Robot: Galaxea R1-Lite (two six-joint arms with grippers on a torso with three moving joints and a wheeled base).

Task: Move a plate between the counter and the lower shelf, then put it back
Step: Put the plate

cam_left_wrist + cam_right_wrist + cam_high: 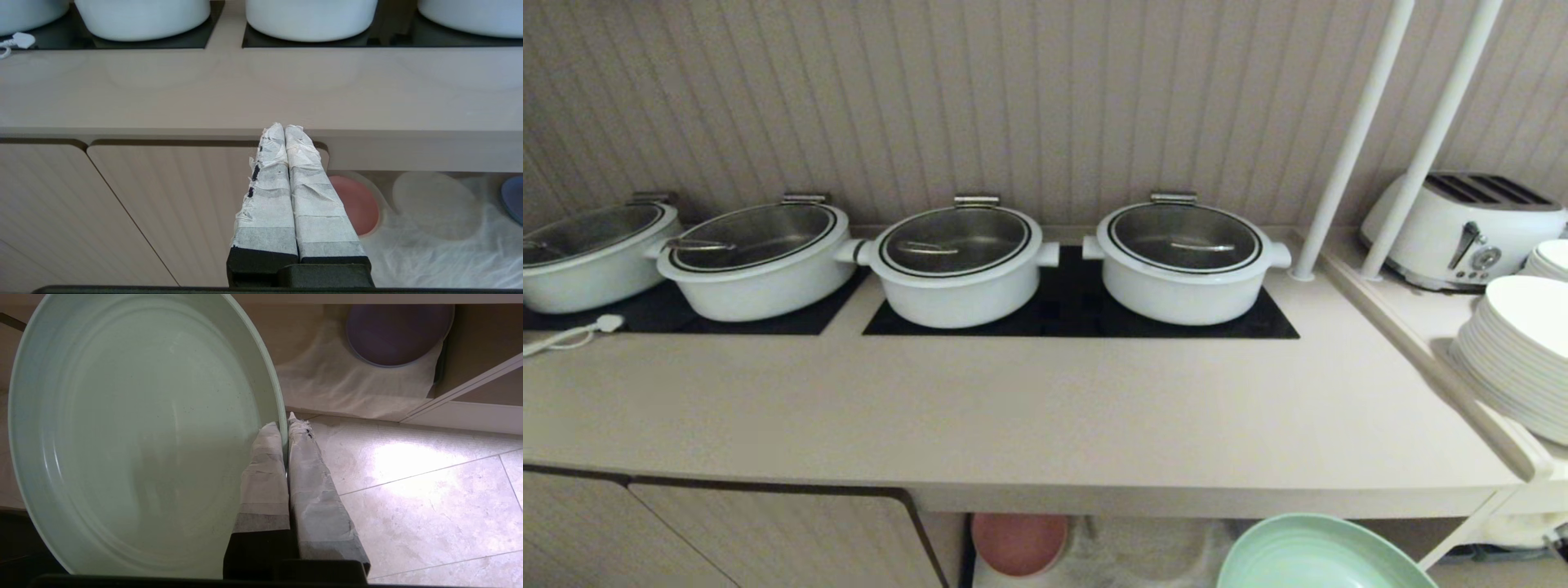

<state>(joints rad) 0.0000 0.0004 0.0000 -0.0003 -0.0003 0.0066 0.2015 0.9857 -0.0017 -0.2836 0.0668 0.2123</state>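
Pinching round matte plate (139, 428), taped right gripper (286, 424)

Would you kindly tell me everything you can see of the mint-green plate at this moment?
The plate is round, mint-green and matte, with faint concentric rings and a low raised rim. It looks empty and clean. The right gripper is shut on its rim, one finger on each face. It hangs in the air, below the counter's front edge, in front of the lower shelf.
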